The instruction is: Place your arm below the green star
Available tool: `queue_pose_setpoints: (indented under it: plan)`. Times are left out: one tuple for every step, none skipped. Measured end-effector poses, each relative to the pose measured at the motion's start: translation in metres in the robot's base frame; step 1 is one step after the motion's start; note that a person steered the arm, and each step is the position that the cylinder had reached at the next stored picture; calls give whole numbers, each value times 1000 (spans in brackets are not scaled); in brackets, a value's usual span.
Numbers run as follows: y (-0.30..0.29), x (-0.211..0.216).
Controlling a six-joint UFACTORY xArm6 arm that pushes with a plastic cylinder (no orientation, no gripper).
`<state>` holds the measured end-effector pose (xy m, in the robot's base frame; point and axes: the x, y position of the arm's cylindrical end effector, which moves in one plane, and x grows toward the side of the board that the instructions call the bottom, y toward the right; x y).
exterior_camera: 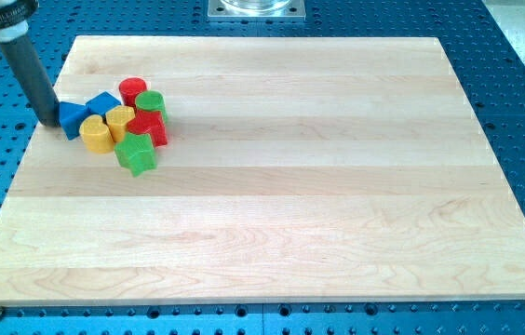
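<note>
The green star (137,154) lies at the lower edge of a tight cluster of blocks in the upper left of the wooden board (272,242). My tip (49,121) is at the cluster's left side, touching or nearly touching the blue triangular block (73,118). The tip is to the left of and slightly above the green star, with the yellow cylinder (96,133) between them.
The cluster also holds a blue block (104,102), a red cylinder (133,91), a green cylinder (150,103), a yellow block (120,119) and a red block (149,128). The board's left edge (22,158) is close to the tip.
</note>
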<state>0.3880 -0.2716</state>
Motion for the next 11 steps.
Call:
queue_pose_setpoints:
  plan:
    - [10, 12]
    - [17, 22]
    - [15, 37]
    - [29, 125]
    - [96, 133]
    - [131, 95]
    - [129, 71]
    - [126, 72]
    - [125, 77]
    - [119, 82]
    - [118, 82]
